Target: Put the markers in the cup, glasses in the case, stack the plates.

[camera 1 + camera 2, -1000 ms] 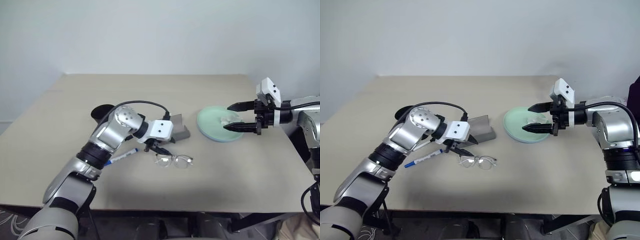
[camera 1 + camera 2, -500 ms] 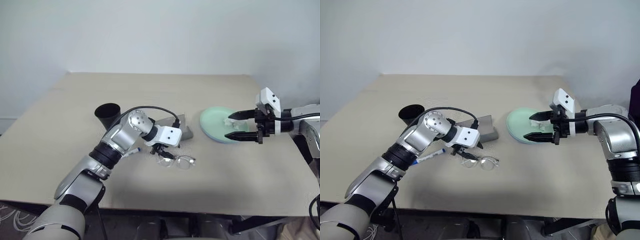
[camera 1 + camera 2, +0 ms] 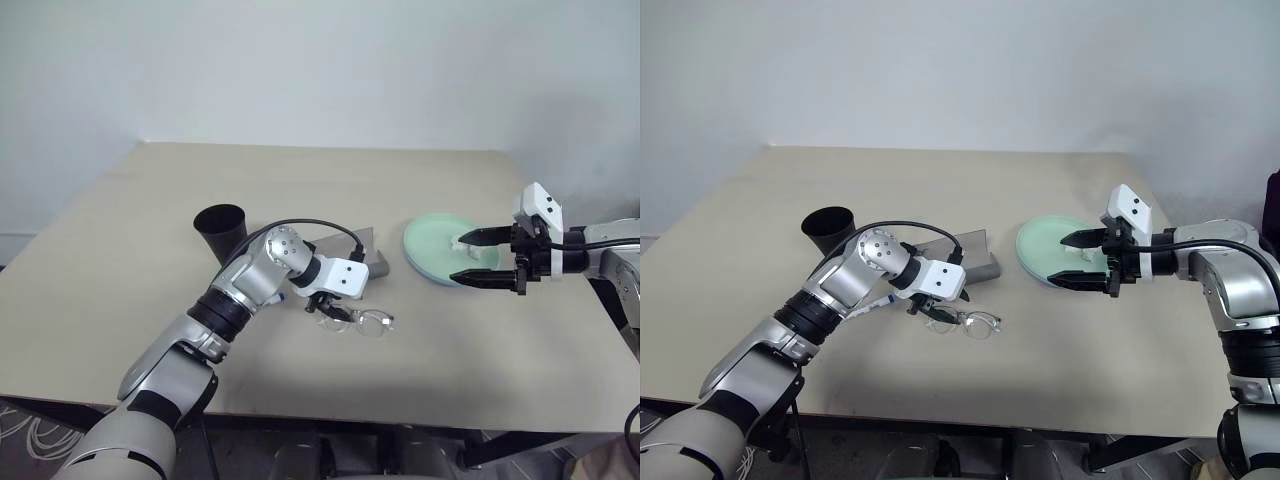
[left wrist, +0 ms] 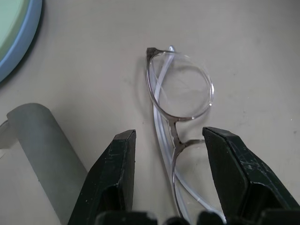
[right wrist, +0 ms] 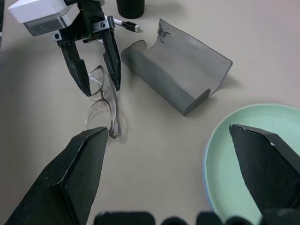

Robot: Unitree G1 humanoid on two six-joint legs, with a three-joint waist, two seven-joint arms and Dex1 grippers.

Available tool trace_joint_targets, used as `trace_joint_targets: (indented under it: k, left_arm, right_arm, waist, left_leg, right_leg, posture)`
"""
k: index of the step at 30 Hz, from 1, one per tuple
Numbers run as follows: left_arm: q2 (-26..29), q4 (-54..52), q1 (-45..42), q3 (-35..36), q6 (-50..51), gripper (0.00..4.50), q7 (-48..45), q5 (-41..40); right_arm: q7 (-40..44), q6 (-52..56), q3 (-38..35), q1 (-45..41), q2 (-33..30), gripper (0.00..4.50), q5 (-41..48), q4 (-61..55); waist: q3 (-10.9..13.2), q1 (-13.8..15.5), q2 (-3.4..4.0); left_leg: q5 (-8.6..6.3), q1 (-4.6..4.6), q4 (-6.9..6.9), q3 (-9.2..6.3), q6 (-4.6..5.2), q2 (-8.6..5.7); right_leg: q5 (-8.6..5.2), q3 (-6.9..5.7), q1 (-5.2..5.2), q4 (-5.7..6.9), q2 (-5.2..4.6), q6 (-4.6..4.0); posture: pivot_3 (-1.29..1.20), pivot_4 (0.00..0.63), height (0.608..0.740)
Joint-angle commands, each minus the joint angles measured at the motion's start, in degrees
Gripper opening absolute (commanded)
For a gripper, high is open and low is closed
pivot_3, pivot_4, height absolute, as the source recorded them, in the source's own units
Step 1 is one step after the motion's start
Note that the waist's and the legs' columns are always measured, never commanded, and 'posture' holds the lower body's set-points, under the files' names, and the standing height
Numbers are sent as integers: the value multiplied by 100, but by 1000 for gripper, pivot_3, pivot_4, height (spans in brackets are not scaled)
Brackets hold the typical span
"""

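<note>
Seen from the head, forward and down across the whole table (image 3: 420, 360), both eyes sharing one scene from a middle distance, with the right eye's picture shifted a little sideways. Seen from the left wrist, steeply down and very close onto the glasses (image 4: 180, 101), with a corner of the case (image 4: 40, 140) and a plate's edge (image 4: 21, 44). Seen from the right wrist, farther off, across the plates (image 5: 253, 164) towards the same glasses and case, with the left gripper (image 5: 98, 77) in shot.
</note>
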Motion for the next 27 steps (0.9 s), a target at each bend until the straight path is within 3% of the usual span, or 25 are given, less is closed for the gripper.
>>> trace_joint_targets:
  k: [1,5,12,21,27]
  left_arm:
    - [-78,3,-51,38,-69,2343,99,56]
    - [-146,61,-52,30,-77,2343,173,112]
    - [-200,121,-55,24,-113,39,197,169]
    - [-207,-1,-30,41,-70,39,57,101]
    - [-317,219,-806,762,667,39,-63,-540]
  right_arm:
    - [-109,18,-244,-83,-81,4475,148,-218]
    - [-174,46,-257,-55,-89,4475,194,-266]
    - [-249,54,-268,0,-104,4500,226,-312]
    - [-289,23,-251,-44,-84,4500,210,-268]
    - [-256,-14,-195,-142,-64,4500,178,-171]
  waist:
    - [0,1,0]
    - [0,0,0]
    - [0,0,0]
    - [0,0,0]
    - [6,1,-9]
  left_leg:
    - [0,0,1,-1,0,0]
    - [0,0,2,-1,1,0]
    - [-1,-1,2,-1,2,0]
    - [-1,-1,4,-1,2,0]
    - [-1,-8,9,-5,3,0]
  right_leg:
    - [0,0,1,0,0,0]
    - [0,0,2,0,-1,1]
    - [1,0,1,0,0,2]
    - [1,-1,2,0,0,2]
    - [1,-2,-1,0,0,2]
  posture:
    - [0,0,732]
    - [0,0,732]
    - [0,0,732]
    - [0,0,732]
    - [0,0,732]
